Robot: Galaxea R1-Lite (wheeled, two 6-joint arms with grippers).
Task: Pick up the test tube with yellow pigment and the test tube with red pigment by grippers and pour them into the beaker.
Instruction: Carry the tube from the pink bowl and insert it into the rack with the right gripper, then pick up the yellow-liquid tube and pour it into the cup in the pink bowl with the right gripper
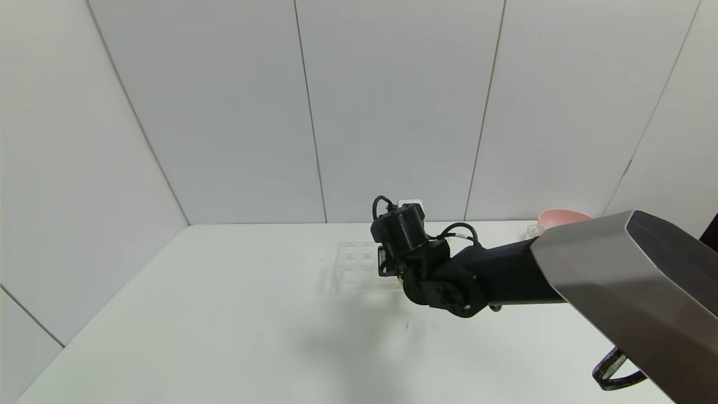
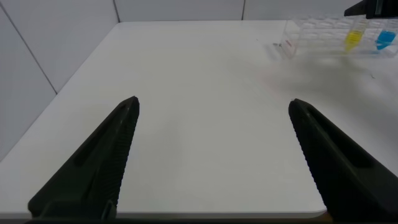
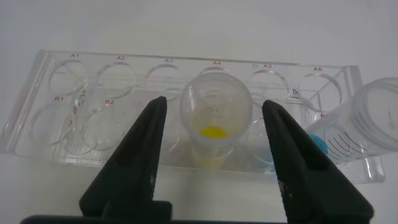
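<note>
Right wrist view: right gripper (image 3: 214, 134) hangs over the rack (image 3: 56, 124), fingers apart, either side of the upright test tube with yellow pigment (image 3: 215, 115), not clamped yet

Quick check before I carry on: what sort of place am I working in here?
Likely a mock lab bench in a test cell: a plain white table walled by blank panels, a clear tube rack with lettered wells, and test tubes of coloured liquid, one yellow.
</note>
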